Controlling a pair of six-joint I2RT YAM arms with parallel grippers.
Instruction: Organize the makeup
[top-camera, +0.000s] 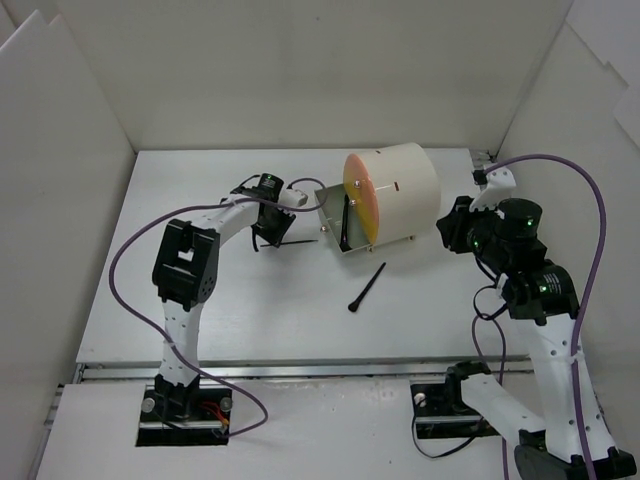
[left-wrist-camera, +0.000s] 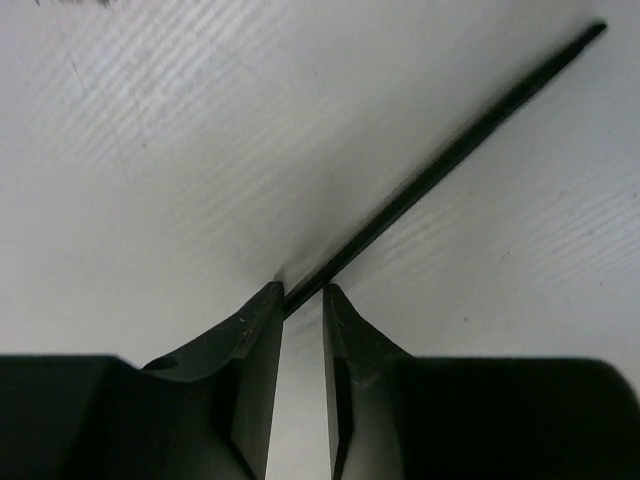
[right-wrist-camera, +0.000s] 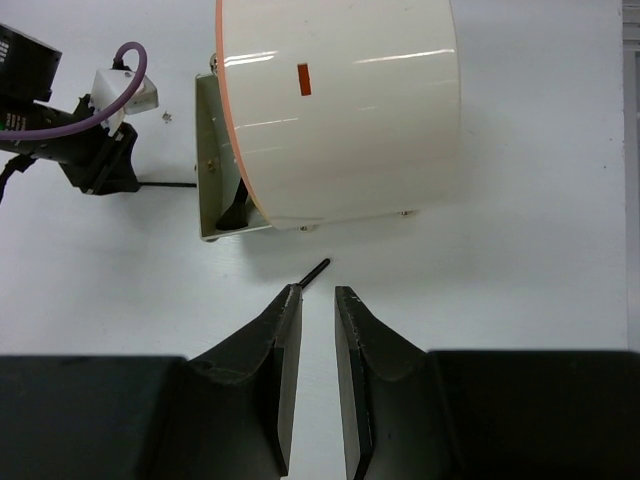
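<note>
The left end effector (left-wrist-camera: 303, 295) is down at the table (top-camera: 250, 310), its two fingers drawn close with only a slim slit between them. The near end of a thin black brush (left-wrist-camera: 450, 155) sits right at the mouth of that slit, against the left finger. Whether the brush is actually pinched or merely bracketed cannot be told from the wrist view. The brush lies flat, and its far end points toward the open drawer (right-wrist-camera: 207, 150) of the cream cylinder (top-camera: 395, 190), where another dark item already rests. A second black brush (top-camera: 367, 288) lies loose on the table in front of the cylinder, apart from the first. Its thin tip is well away from the right end effector (right-wrist-camera: 318, 292), whose fingers are slightly parted and hold nothing. Both brushes look light, stiff and very slender, with a smooth finish. Such a handle is likely to roll away or pivot in a grip taken at the extreme end. A hold further in along the shaft, squarely across it, would probably keep it from swinging on the way to the drawer. The thicker end of the second brush seems to offer the surer purchase.
</note>
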